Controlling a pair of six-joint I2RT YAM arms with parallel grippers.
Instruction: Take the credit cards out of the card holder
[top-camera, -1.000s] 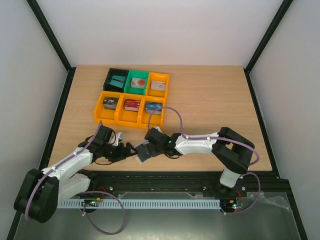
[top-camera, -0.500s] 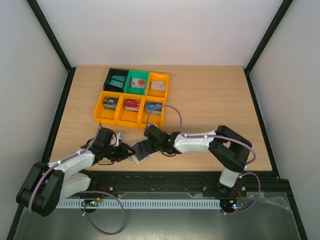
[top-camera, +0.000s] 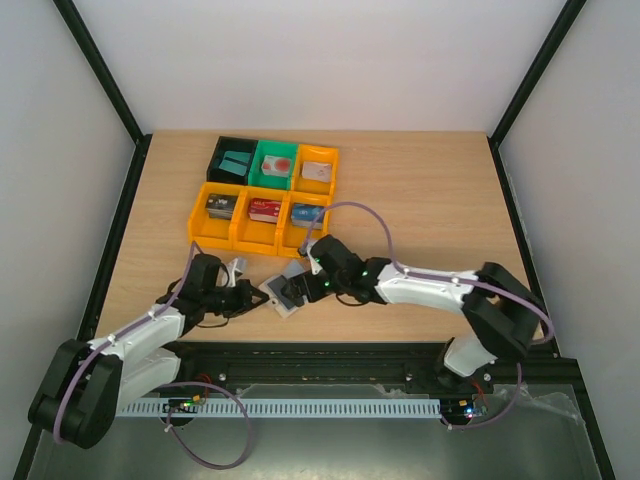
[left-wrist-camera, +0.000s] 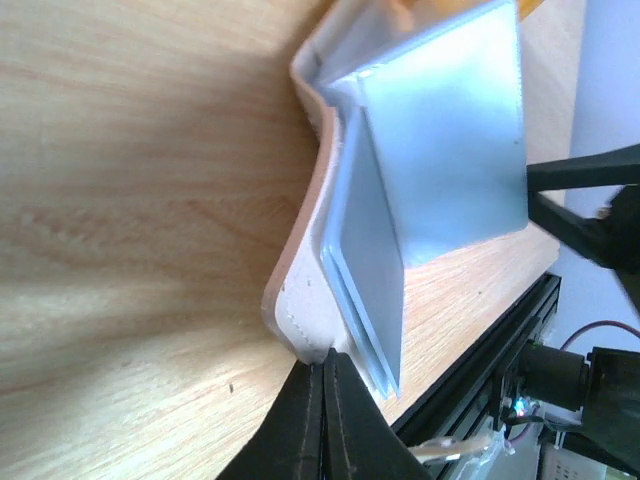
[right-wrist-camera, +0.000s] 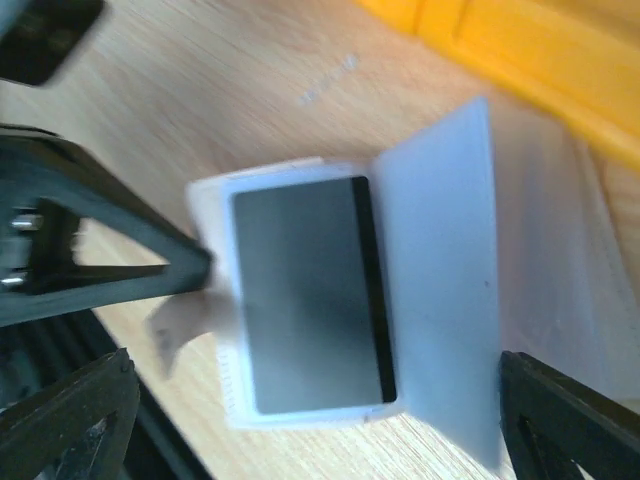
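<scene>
Near the front edge of the table (top-camera: 420, 200), just before the orange bins (top-camera: 260, 235), the card holder (top-camera: 285, 292) lies spread open, grey-blue inside facing up and one flap raised. A grey credit card (right-wrist-camera: 310, 295) with a dark stripe sits in its lower pocket. On one side the left gripper (left-wrist-camera: 323, 365) is closed to a thin line, pinching the tan outer cover at a corner. Above the holder hangs the right gripper (top-camera: 303, 283), spread wide and holding nothing.
</scene>
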